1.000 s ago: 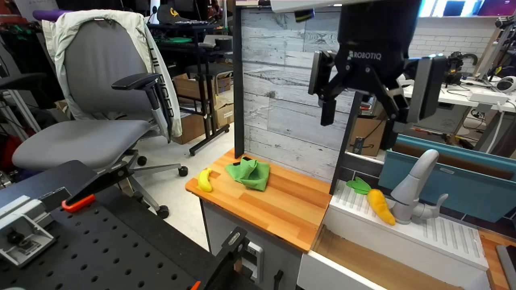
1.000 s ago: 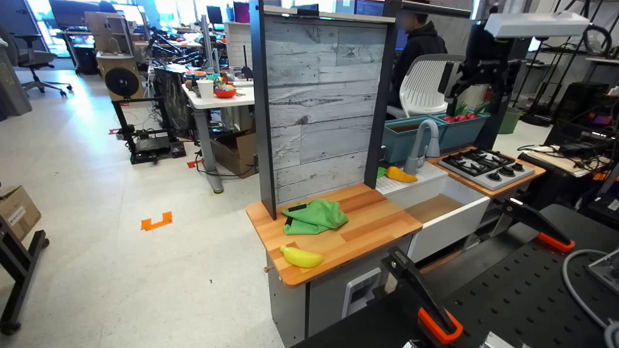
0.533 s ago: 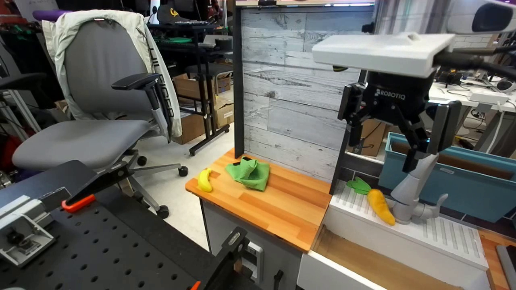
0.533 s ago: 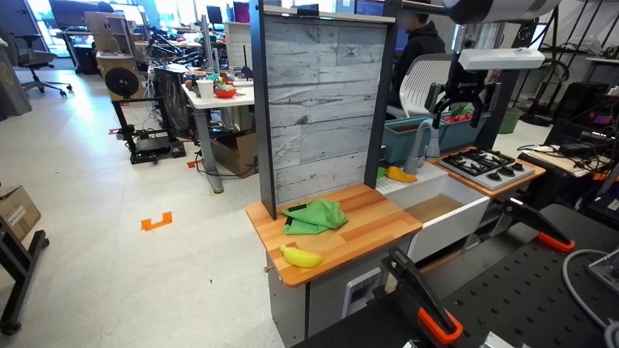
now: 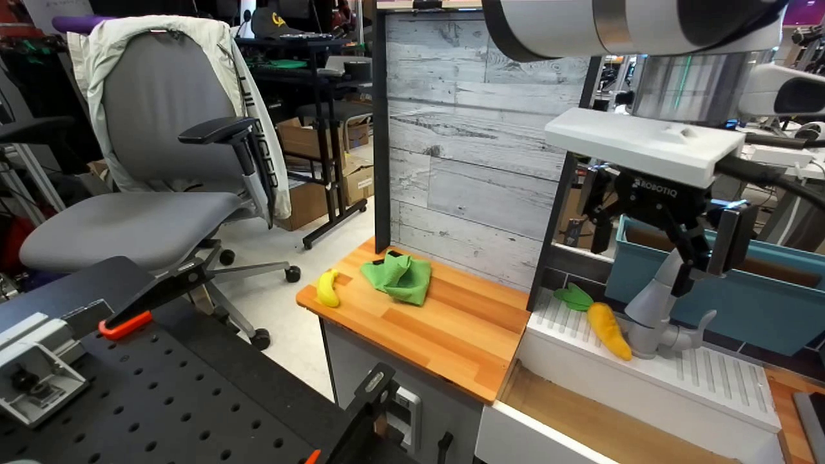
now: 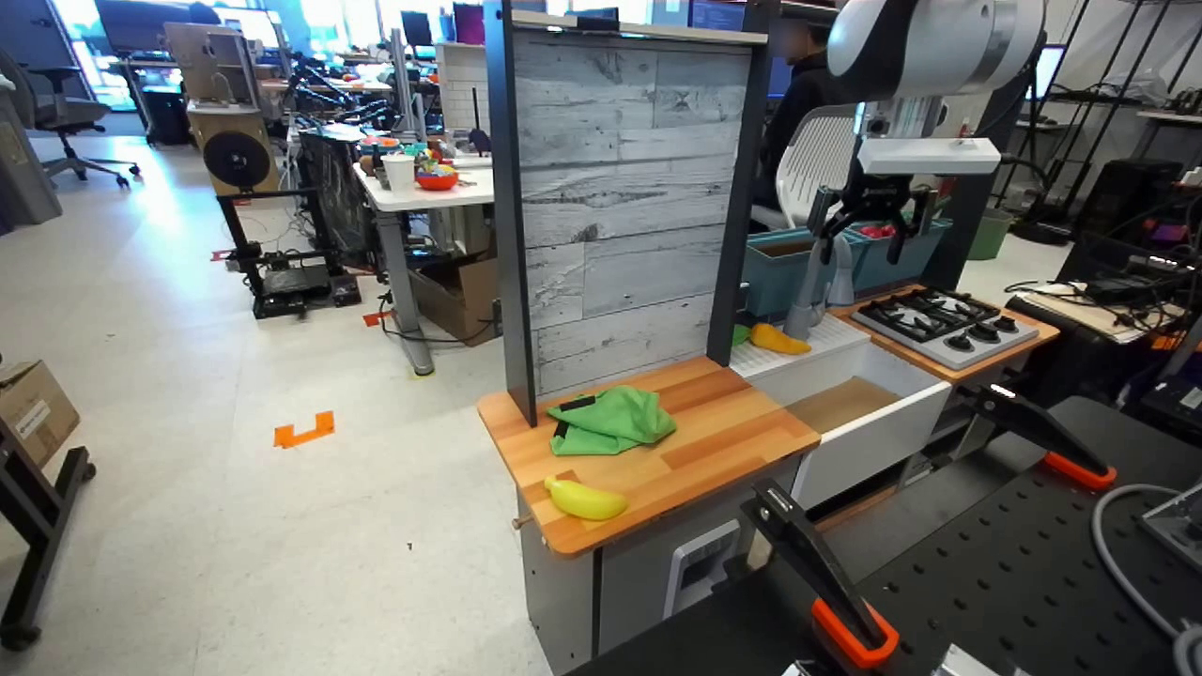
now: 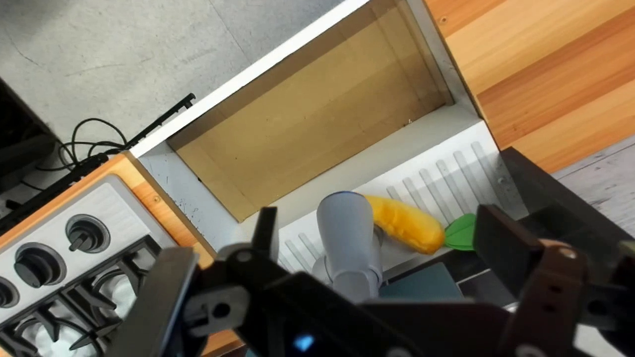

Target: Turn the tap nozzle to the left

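Observation:
The tap nozzle is a light grey curved spout on a small base at the back of the white sink. It also shows in an exterior view. In the wrist view the spout lies between the open jaws, nearer the left finger, with its mouth toward the sink basin. My gripper points down, open and empty, at the height of the spout's top. A finger hides part of the spout's top in an exterior view. The gripper also overlaps the spout's top in an exterior view. I cannot tell whether they touch.
An orange toy carrot with green leaves lies against the tap base. Teal planter boxes stand behind. A toy stove is beside the sink. A wooden panel, green cloth and yellow banana are on the counter.
My gripper has come down from well above the sink to the spout's top, moving across toward the tap. It stays open. The tap and the other objects have not moved.

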### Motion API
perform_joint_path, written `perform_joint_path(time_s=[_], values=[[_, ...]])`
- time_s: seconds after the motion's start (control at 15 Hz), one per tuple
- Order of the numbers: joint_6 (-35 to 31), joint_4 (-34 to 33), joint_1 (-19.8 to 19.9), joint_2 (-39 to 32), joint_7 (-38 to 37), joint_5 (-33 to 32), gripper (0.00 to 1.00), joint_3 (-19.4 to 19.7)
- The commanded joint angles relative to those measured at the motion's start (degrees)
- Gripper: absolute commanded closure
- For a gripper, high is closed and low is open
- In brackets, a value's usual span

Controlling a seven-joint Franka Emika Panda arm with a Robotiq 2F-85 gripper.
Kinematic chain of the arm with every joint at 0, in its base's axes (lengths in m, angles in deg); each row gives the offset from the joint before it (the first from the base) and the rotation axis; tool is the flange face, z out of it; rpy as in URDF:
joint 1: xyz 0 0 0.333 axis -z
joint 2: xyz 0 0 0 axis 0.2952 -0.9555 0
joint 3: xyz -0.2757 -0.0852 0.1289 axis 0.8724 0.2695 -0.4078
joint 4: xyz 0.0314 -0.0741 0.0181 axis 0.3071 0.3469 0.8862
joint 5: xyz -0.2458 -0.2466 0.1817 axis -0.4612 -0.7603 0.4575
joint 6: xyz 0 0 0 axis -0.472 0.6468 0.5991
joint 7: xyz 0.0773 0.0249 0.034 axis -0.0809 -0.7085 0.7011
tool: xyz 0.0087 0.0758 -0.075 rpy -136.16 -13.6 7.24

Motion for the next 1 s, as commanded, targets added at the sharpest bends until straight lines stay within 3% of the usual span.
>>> perform_joint_path(time_s=[0.0,0.13,0.2,0.27,0.33,0.8,0.87,0.93], values=[[3.1,-9.6,1.6,-6.4,0.1,1.6,0.0,-0.5],[4.3,-13.1,2.0,-8.9,0.1,1.6,0.0,-0.5],[4.7,-14.6,2.1,-9.8,0.0,1.4,0.08,-0.4],[5.3,-16.1,2.2,-10.9,0.2,1.3,0.26,-0.5],[5.8,-17.3,2.3,-11.6,0.2,1.2,0.35,-0.4],[8.7,-23.0,2.8,-14.9,0.9,0.8,0.88,-0.6],[8.4,-22.6,2.6,-14.9,1.0,0.8,0.95,-0.7],[8.5,-22.1,2.5,-14.6,1.3,0.8,0.94,-0.9]])
